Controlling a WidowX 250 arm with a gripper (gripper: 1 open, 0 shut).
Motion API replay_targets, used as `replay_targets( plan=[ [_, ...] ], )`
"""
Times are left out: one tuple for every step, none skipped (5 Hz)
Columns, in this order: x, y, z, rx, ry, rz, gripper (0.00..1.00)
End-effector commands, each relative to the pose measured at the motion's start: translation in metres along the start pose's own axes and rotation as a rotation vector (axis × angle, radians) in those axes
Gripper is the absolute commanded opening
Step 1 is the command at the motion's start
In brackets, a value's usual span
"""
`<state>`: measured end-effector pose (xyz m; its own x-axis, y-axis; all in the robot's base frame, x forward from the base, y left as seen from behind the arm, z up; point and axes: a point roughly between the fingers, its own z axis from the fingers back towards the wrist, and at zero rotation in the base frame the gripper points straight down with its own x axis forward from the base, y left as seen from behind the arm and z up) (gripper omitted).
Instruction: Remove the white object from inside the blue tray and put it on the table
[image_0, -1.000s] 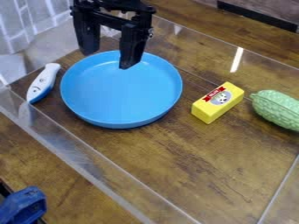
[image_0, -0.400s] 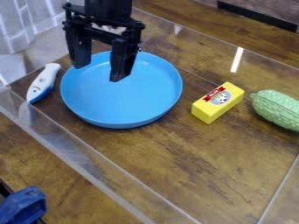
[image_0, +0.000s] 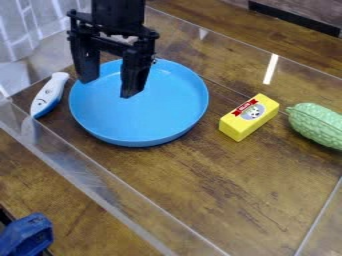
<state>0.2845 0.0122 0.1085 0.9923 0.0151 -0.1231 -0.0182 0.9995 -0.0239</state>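
The white object (image_0: 48, 94), a small curved piece with blue trim, lies on the table (image_0: 201, 180) just left of the blue tray (image_0: 147, 110), outside its rim. The tray holds nothing that I can see. My gripper (image_0: 110, 80) hangs pointing down over the tray's left part, open, with nothing between its black fingers (image_0: 132, 76). It stands to the right of the white object and apart from it.
A yellow box with a red label (image_0: 249, 116) lies right of the tray, and a green bumpy object (image_0: 319, 125) sits at the right edge. Clear low walls (image_0: 80, 170) border the table. Something blue (image_0: 24, 236) lies outside at the bottom left.
The open gripper has shifted left across the tray, toward its left rim. The white object, tray and other items have stayed put.
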Motion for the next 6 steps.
replay_targets(
  plan=[
    [0.0,0.011,0.009,-0.001,-0.044,0.031,1.0],
    [-0.002,0.015,0.008,-0.004,-0.051,0.045,1.0],
    [-0.002,0.017,0.009,-0.006,-0.061,0.069,1.0],
    [-0.002,0.019,0.009,-0.008,-0.069,0.091,1.0],
    [-0.002,0.022,0.009,-0.014,-0.076,0.126,1.0],
    [-0.002,0.025,0.008,-0.017,-0.079,0.149,1.0]
  ],
)
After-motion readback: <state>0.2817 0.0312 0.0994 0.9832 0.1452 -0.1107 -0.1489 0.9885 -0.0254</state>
